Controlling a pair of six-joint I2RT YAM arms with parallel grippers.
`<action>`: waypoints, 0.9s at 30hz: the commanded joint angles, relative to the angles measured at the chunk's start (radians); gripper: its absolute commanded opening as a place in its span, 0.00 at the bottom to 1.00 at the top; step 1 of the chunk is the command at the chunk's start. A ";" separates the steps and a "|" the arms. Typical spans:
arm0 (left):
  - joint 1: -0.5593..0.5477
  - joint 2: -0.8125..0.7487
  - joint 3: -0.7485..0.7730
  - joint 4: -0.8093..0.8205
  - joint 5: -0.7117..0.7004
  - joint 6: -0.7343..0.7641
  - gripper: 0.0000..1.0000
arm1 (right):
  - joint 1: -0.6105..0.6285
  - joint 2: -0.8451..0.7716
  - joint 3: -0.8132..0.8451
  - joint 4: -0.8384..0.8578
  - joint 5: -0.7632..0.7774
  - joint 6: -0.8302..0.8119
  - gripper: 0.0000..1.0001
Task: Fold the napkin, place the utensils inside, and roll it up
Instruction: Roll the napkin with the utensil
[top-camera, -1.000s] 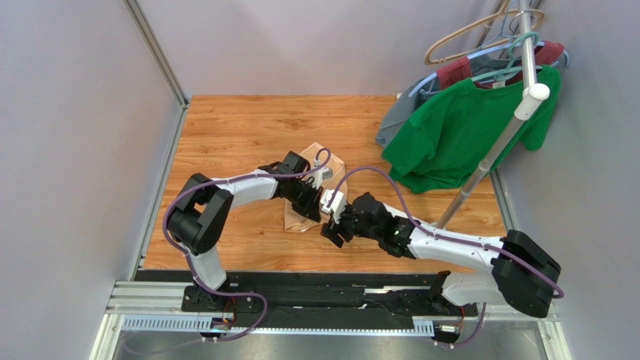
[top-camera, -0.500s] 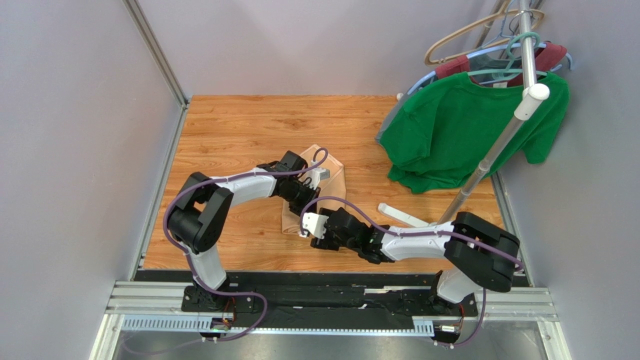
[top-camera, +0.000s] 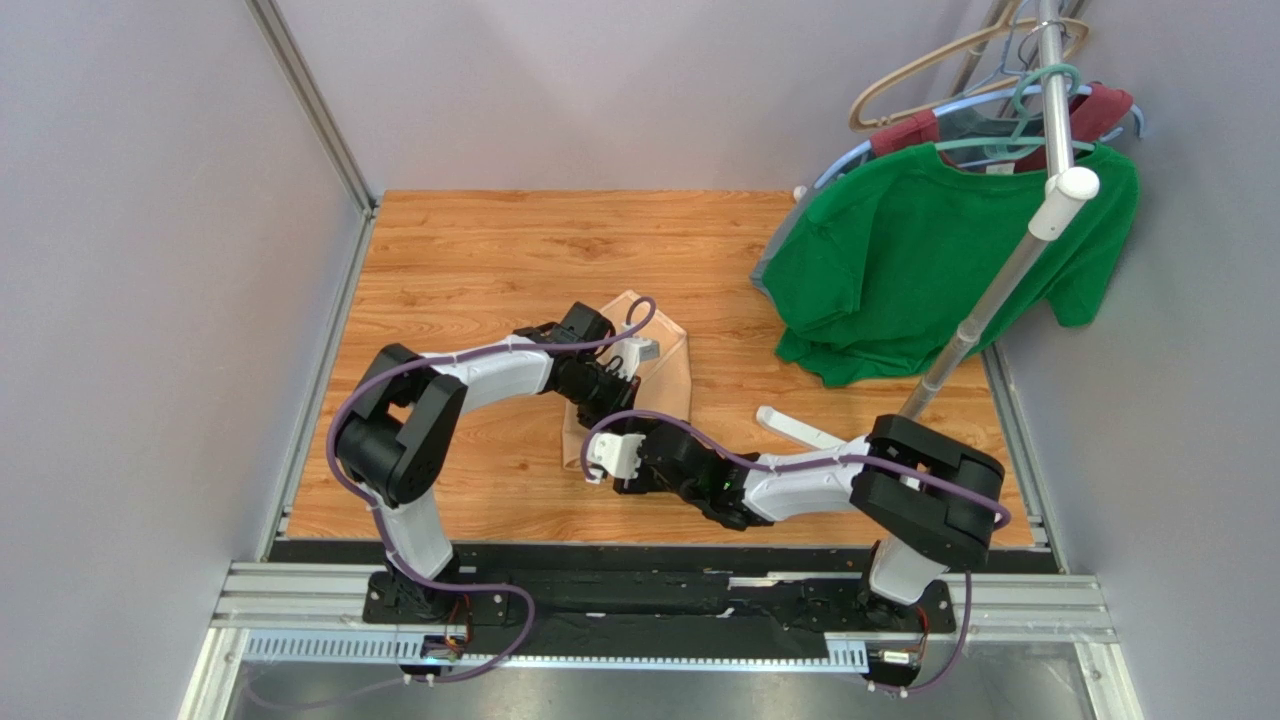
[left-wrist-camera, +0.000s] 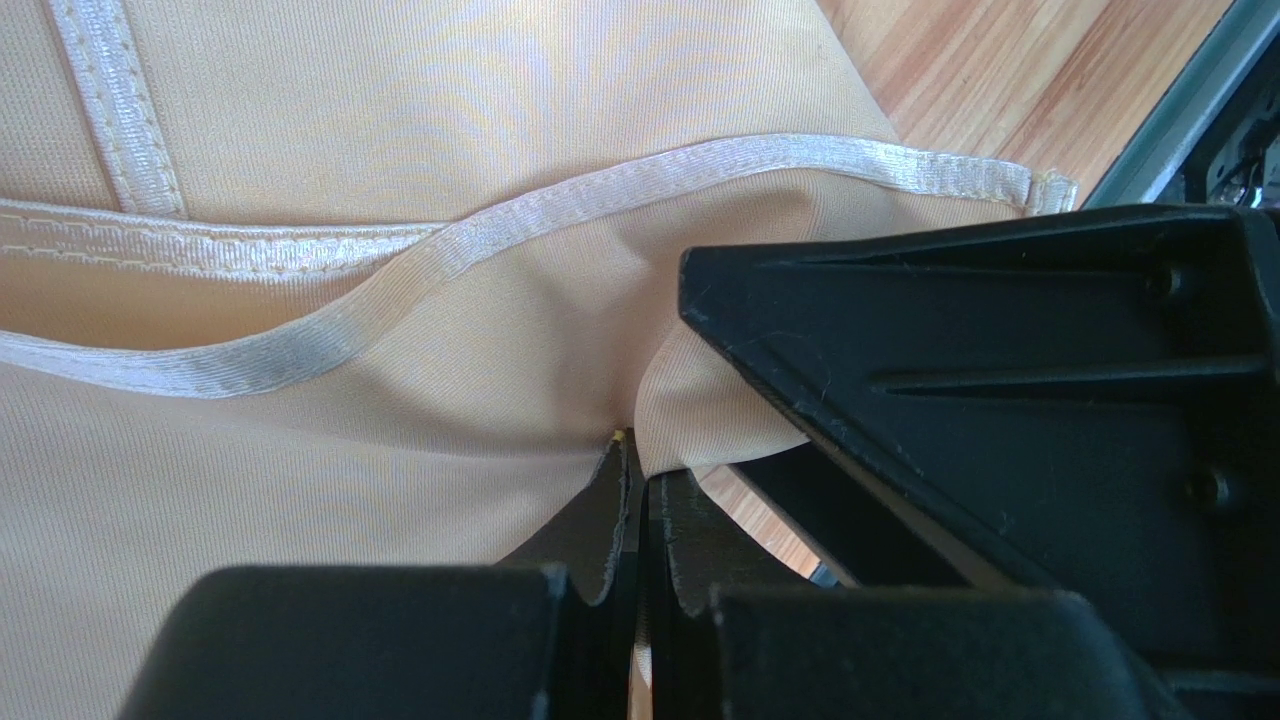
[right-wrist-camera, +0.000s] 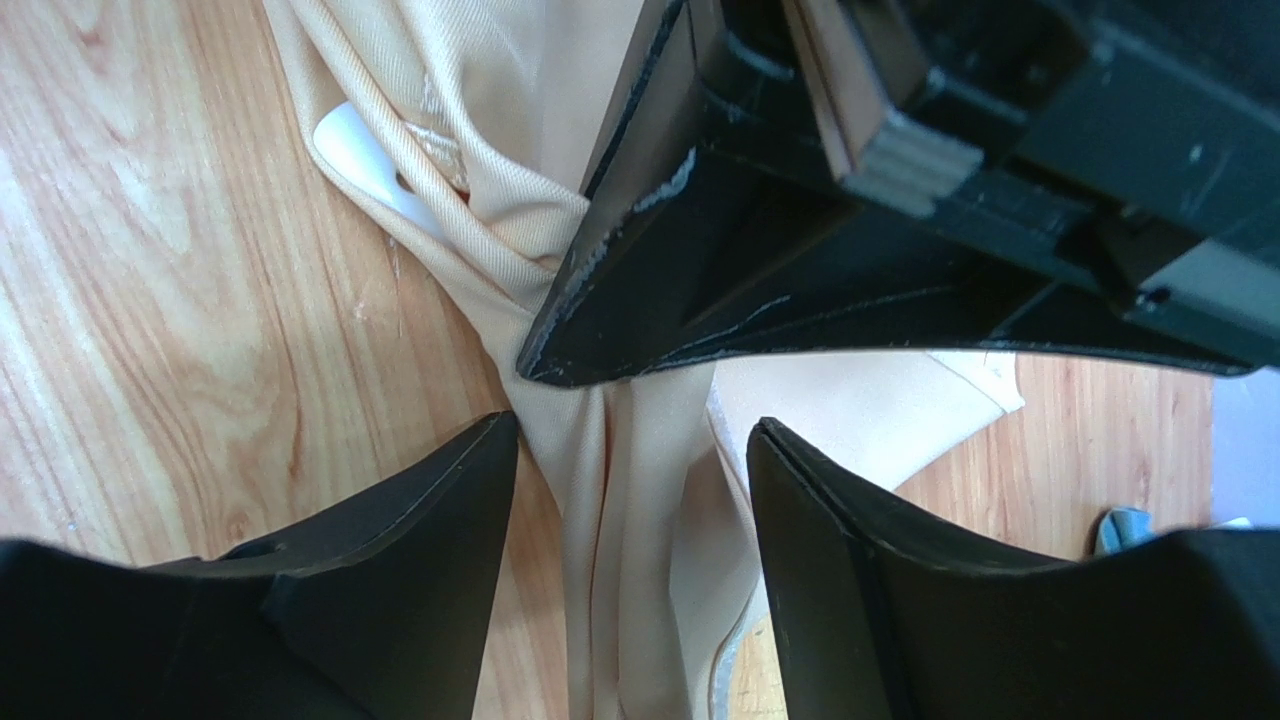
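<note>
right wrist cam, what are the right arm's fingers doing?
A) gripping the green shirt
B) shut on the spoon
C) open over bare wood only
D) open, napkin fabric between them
D: in the right wrist view the right gripper has its fingers spread apart, and a bunched fold of the napkin runs down through the gap between them.

One napkin (top-camera: 666, 365), one spoon (right-wrist-camera: 358, 150), two hands (left-wrist-camera: 639, 503) (right-wrist-camera: 631, 435)
</note>
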 joint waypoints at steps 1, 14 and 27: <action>0.003 0.018 0.014 -0.037 -0.015 0.027 0.00 | 0.003 0.023 0.053 0.040 0.000 -0.030 0.62; 0.003 -0.006 0.008 -0.029 0.015 0.032 0.00 | -0.047 0.055 0.117 -0.157 -0.114 0.045 0.27; 0.023 -0.084 -0.013 0.020 -0.034 -0.031 0.45 | -0.058 0.077 0.170 -0.282 -0.172 0.085 0.00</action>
